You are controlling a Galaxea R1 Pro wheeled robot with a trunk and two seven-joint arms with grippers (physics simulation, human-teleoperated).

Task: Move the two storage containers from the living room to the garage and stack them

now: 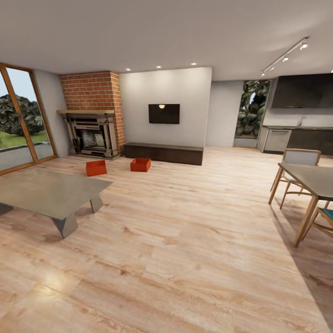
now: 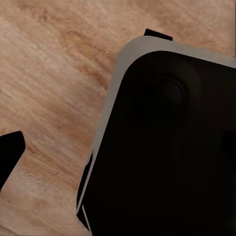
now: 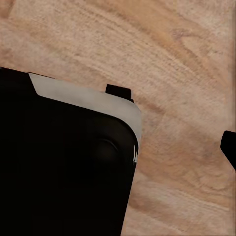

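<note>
Two orange-red open-top storage containers rest on the light wood planks of the living room. One container [image 1: 96, 168] lies in front of the red brick fireplace [image 1: 94, 115]. The other container [image 1: 140, 164] lies just before the long low dark cabinet [image 1: 163, 153], under the black wall TV [image 1: 164, 114]. Both are far off across the room. In the left wrist view a single dark fingertip [image 2: 11, 152] pokes in at the frame edge over the planks. The right wrist view likewise has one dark fingertip [image 3: 229, 146]. Neither view reveals how the jaws stand.
A low grey coffee table [image 1: 48, 192] stands at the near left. A dining table [image 1: 314, 180] with chairs [image 1: 298, 159] is at the right, with a kitchen counter [image 1: 296, 138] behind it. Glass doors [image 1: 23, 120] are on the left wall. My black base [image 2: 167, 147] [image 3: 59, 167] sits on the planks.
</note>
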